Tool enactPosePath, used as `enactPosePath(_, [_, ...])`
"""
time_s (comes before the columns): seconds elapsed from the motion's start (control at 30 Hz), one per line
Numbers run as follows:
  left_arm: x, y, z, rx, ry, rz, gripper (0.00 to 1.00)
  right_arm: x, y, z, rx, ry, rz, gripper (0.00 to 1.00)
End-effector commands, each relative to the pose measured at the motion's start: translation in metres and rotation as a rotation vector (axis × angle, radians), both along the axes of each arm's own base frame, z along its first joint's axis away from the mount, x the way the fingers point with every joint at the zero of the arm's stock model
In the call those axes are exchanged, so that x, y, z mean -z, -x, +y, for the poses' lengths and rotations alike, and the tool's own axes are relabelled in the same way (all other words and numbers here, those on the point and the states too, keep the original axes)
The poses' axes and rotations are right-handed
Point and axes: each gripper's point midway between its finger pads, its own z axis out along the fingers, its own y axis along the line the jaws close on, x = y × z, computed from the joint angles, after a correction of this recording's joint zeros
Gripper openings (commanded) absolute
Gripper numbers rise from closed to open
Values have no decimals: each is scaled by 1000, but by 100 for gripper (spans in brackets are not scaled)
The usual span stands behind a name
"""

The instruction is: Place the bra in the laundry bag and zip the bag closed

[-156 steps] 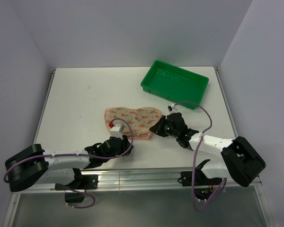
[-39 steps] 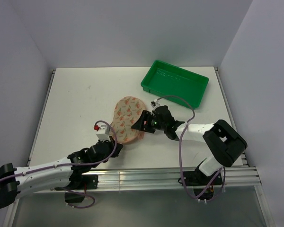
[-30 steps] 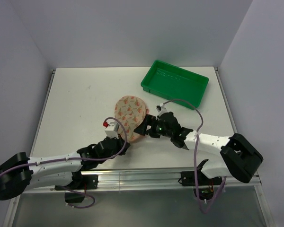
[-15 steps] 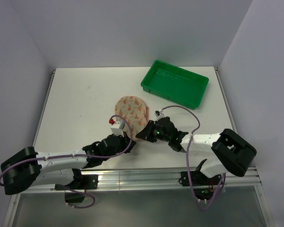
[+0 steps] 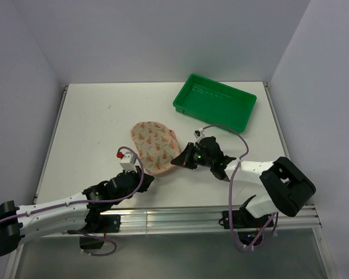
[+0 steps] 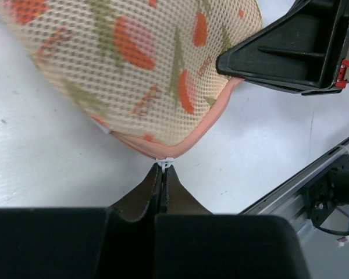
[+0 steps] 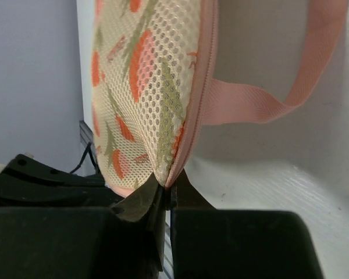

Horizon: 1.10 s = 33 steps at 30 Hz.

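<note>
From above, we see the right claw point(image 5: 177, 160), open a second ago, now clenched on the laundry bag point(image 5: 153, 145) just ahead of it. In the left wrist view, the left claw point(image 6: 164, 174) is pinching the white zip pull point(image 6: 164, 163). In the right wrist view, the rim point(image 7: 193, 125) sits between the fingertips. We cannot see the bra, so we think it is inside and zipping may start.

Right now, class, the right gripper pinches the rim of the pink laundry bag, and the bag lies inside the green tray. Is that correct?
No. The laundry bag is not in the green tray. It is out on the white table, nearer the arms. The right gripper does pinch its rim. The top external view shows this.
</note>
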Motion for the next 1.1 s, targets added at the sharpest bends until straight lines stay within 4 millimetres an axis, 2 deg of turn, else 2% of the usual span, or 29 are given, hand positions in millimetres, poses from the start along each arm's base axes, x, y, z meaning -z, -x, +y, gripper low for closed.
enactPosePath(0.0, [17,6,23,-51,-61,44,0,-2,-44,-23,103,97,-101,0])
enactPosePath(0.03, [16,6,23,-50,-59,42,0,-4,-44,-20,86,98,-104,6])
enactPosePath(0.07, [14,5,21,-46,-52,38,0,-7,-42,-14,65,92,-104,37])
enactPosePath(0.1, [11,4,17,-37,-48,31,0,-8,-38,-10,47,89,-104,56])
enactPosePath(0.17, [2,0,6,-24,-19,12,0,-9,-22,1,6,83,-104,84])
enactPosePath(0.23, [-5,-3,-8,1,-6,3,0,-10,-11,7,0,58,-94,89])
enactPosePath(0.27, [-7,-4,-13,10,1,0,0,-4,2,9,-13,54,-77,91])
enactPosePath(0.3, [-10,-5,-22,32,13,-6,0,-10,5,14,-5,6,-70,91])
enactPosePath(0.37, [-12,-6,-29,49,22,-10,0,-1,19,19,-21,-9,-38,91])
enactPosePath(0.4, [-11,-7,-33,58,15,-9,0,-3,20,23,-23,-30,-29,91])
enactPosePath(0.5, [-14,-7,-41,78,29,-16,0,-1,26,33,-43,-48,-9,89])
enactPosePath(0.57, [-15,-7,-45,88,37,-19,0,-3,23,39,-50,-58,-4,82])
enactPosePath(0.63, [-13,-7,-46,94,33,-15,0,-5,21,43,-51,-65,-4,79])
enactPosePath(0.67, [-11,-6,-47,99,32,-12,0,-6,19,44,-47,-68,-9,58])
enactPosePath(0.73, [-6,-5,-43,98,11,-6,0,-8,12,41,-15,-68,-23,32])
enactPosePath(0.77, [-2,-4,-40,94,-3,0,0,-7,9,39,-6,-60,-26,11])
enactPosePath(0.8, [3,-3,-35,87,-22,3,0,-4,6,35,5,-48,-26,4])
enactPosePath(0.87, [12,-1,-26,76,-46,15,0,0,-4,24,25,-39,-24,0])
enactPosePath(1.07, [32,0,4,-11,-133,58,0,12,-22,-6,68,18,-29,0])
